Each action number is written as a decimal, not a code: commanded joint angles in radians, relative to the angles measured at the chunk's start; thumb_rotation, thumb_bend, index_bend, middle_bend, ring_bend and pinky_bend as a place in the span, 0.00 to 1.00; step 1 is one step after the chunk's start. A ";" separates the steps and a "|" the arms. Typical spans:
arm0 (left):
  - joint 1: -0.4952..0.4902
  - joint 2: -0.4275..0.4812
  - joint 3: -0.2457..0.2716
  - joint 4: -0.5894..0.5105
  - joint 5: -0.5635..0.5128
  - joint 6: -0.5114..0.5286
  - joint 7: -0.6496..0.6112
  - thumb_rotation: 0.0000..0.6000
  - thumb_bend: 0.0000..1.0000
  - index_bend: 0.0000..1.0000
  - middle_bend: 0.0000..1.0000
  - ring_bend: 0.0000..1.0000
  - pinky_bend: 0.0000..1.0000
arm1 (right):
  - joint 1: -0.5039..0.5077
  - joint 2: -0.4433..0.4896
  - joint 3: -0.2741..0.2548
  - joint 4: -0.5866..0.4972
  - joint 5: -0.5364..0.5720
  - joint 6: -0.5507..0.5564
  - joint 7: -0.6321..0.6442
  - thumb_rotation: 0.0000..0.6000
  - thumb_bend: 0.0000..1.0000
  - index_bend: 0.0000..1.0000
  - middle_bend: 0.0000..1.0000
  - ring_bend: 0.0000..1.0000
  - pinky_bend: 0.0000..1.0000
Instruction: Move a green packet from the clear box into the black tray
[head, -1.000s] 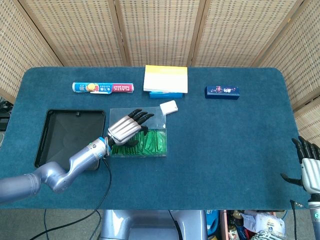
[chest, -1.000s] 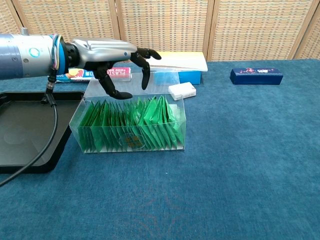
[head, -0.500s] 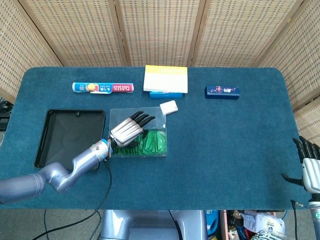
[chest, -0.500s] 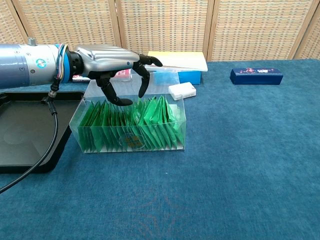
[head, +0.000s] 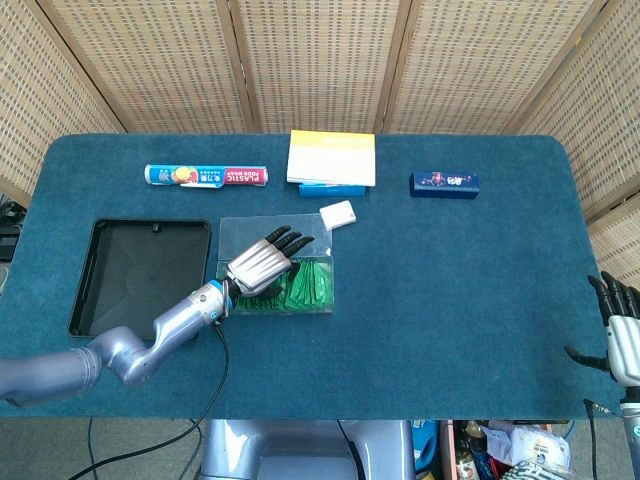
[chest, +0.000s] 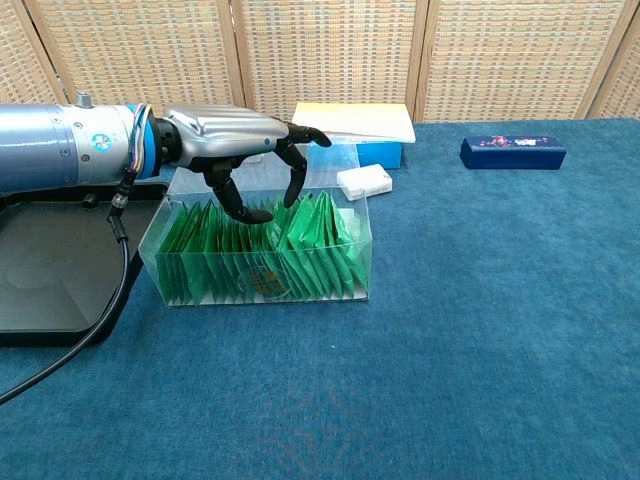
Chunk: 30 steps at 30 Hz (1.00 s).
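A clear box (chest: 262, 250) (head: 323, 272) in the middle of the table holds a row of several upright green packets (chest: 310, 245) (head: 305, 285). My left hand (chest: 245, 150) (head: 262, 262) hovers over the box with its fingers spread and curled down; the fingertips (chest: 292, 192) reach just to the tops of the packets, and nothing is held. The black tray (head: 140, 275) (chest: 45, 270) lies left of the box with nothing in it. My right hand (head: 622, 335) sits open at the table's near right edge, far from the box.
Behind the box lie a small white block (head: 337, 213), a yellow-topped box on a blue one (head: 331, 160), a plastic-wrap roll (head: 207, 175) and a dark blue box (head: 443, 184). A black cable (chest: 95, 300) hangs from the left arm over the tray's corner.
My left hand has dropped lower over the box, bringing its fingertips down to the packet tops. The right hand has barely shifted.
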 joint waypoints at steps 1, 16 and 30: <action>0.001 0.001 0.002 0.001 -0.002 0.001 0.005 1.00 0.37 0.49 0.00 0.00 0.00 | 0.001 0.000 0.000 0.002 0.000 -0.002 0.002 1.00 0.00 0.00 0.00 0.00 0.00; -0.002 -0.027 0.005 0.037 -0.016 -0.002 0.019 1.00 0.37 0.50 0.00 0.00 0.00 | 0.003 -0.001 -0.001 0.002 0.001 -0.006 0.000 1.00 0.00 0.00 0.00 0.00 0.00; 0.005 -0.031 0.013 0.051 -0.010 0.003 0.010 1.00 0.37 0.53 0.00 0.00 0.00 | 0.006 -0.005 -0.001 0.010 0.005 -0.015 0.002 1.00 0.00 0.00 0.00 0.00 0.00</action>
